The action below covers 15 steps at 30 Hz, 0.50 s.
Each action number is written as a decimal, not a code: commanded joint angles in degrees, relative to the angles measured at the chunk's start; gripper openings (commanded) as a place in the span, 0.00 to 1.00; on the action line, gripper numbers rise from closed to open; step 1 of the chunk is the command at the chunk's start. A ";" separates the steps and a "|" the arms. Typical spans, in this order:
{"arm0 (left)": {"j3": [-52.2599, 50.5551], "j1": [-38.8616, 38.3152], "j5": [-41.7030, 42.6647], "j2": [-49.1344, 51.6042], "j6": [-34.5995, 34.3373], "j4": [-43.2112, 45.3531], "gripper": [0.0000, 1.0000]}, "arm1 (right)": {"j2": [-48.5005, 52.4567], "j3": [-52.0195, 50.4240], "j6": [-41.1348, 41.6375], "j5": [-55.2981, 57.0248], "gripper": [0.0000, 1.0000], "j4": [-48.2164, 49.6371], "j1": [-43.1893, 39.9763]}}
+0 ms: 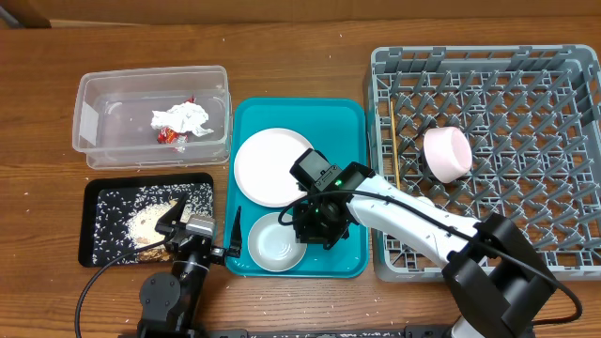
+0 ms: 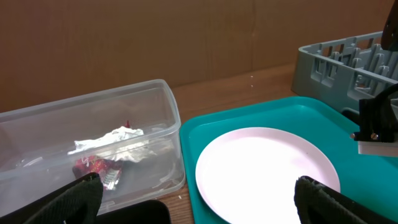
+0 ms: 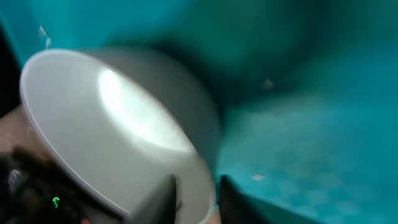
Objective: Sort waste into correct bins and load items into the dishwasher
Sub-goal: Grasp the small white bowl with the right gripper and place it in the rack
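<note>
A small pale bowl point(image 1: 274, 242) sits at the front of the teal tray point(image 1: 352, 122). My right gripper point(image 1: 305, 228) is closing on the bowl's right rim; the right wrist view shows the rim point(image 3: 124, 118) between the fingers point(image 3: 199, 198). The round pale plate point(image 1: 270, 167) lies behind it and shows in the left wrist view point(image 2: 261, 168). My left gripper point(image 1: 205, 223) is wide open and empty point(image 2: 199, 208) between the black tray and the teal tray. The clear tub point(image 1: 94, 113) holds the crumpled napkin point(image 1: 183, 118) and the red wrapper point(image 1: 167, 137).
The black tray point(image 1: 99, 197) at the front left holds rice grains and brown scraps point(image 1: 150, 225). The grey dish rack point(image 1: 526, 84) at the right holds a pink cup point(image 1: 447, 153) on its side and chopsticks point(image 1: 392, 145) along its left side.
</note>
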 commanded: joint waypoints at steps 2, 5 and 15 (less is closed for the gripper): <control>-0.35 0.35 0.57 -0.61 0.85 0.22 1.00 | 0.04 -0.35 7.39 8.39 0.15 0.24 -0.66; -0.35 0.35 0.57 -0.61 0.85 0.22 1.00 | 0.04 -0.35 7.37 8.50 0.23 0.52 -0.96; -0.35 0.35 0.57 -0.61 0.85 0.22 1.00 | -0.26 -0.04 8.59 10.86 0.04 0.50 -0.50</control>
